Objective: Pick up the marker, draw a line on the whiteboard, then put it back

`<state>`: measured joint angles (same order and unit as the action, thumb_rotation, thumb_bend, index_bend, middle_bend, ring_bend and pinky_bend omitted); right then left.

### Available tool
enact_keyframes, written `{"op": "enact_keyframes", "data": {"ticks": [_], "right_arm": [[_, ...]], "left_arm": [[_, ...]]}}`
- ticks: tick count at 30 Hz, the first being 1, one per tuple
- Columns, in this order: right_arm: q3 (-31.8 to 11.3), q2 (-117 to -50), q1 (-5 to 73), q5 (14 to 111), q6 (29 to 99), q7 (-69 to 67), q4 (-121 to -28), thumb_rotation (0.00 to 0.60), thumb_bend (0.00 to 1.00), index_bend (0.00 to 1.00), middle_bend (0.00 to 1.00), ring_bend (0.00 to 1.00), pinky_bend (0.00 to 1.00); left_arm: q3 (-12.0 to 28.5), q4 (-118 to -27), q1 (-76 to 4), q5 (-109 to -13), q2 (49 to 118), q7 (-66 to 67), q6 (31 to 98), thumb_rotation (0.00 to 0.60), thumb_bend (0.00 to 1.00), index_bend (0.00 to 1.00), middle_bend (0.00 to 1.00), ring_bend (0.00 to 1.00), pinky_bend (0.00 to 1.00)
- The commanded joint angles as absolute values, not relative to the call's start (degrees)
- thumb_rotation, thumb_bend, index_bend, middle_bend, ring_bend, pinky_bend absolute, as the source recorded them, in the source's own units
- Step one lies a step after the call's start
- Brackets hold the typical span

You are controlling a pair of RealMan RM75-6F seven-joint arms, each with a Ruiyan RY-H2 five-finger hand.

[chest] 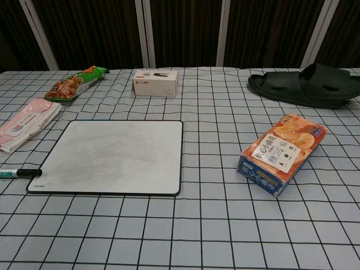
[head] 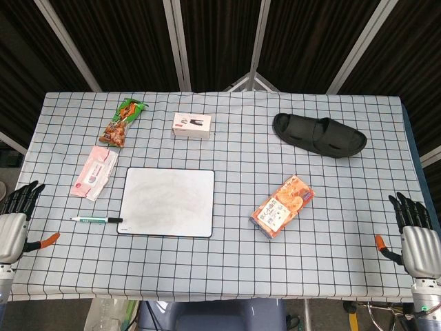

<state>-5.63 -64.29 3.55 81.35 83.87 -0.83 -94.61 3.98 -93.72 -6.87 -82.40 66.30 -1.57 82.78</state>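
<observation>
The marker point(head: 96, 219) lies flat on the counter point(head: 227, 276), cap touching the whiteboard's point(head: 167, 201) left edge, handy for the left hand point(head: 15, 224), which, like the right hand point(head: 415, 238), waits empty with fingers spread.

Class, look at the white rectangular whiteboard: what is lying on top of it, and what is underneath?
Nothing lies on the white rectangular whiteboard; only faint smudges. The black-capped marker lies beside its left edge. Underneath, the checked tablecloth presumably continues, hidden.
</observation>
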Motion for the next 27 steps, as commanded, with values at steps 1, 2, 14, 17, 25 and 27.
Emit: {"op": "enact_keyframes", "data": {"ticks": [1,2,14,17,25,27], "right_arm": [[-5.63,-64.27,3.56,81.38,83.87,-0.87,-94.64,0.6,0.34,0.0,0.0,0.0,0.0],[-5.63,-64.26,3.55,81.4,83.88,-0.88,-94.65,0.6,0.34,0.0,0.0,0.0,0.0],[-5.35,-64.15,3.35,81.84,84.15,-1.01,-94.8,0.6,0.34,0.0,0.0,0.0,0.0],[-5.35,-64.24,3.41,81.69,83.97,-0.82,-94.78,0.6,0.34,0.0,0.0,0.0,0.0],[-5.41,-64.18,3.42,81.6,83.93,-1.03,-94.92,0.6,0.34,0.0,0.0,0.0,0.0],[-5.4,-64.26,3.48,81.64,83.87,-0.93,-94.87,0.6,0.34,0.0,0.0,0.0,0.0]], "left_arm": [[3.94,-93.75,-6.87,-82.36,66.32,-1.45,82.72,0.6,0.09,0.0,0.0,0.0,0.0],[3.94,-93.75,-6.87,-82.34,66.33,-1.42,82.7,0.6,0.09,0.0,0.0,0.0,0.0],[3.56,-93.91,-7.46,-82.31,66.47,-0.43,81.28,0.6,0.09,0.0,0.0,0.0,0.0],[3.68,-94.14,-8.36,-81.66,66.62,0.25,79.5,0.6,0.09,0.0,0.0,0.0,0.0],[5.26,-95.37,-12.4,-76.18,67.17,4.37,71.71,0.6,0.13,0.2,0.2,0.0,0.0],[5.76,-95.08,-13.55,-74.48,67.75,5.85,69.77,0.6,0.18,0.26,0.3,0.01,0.0]]}}
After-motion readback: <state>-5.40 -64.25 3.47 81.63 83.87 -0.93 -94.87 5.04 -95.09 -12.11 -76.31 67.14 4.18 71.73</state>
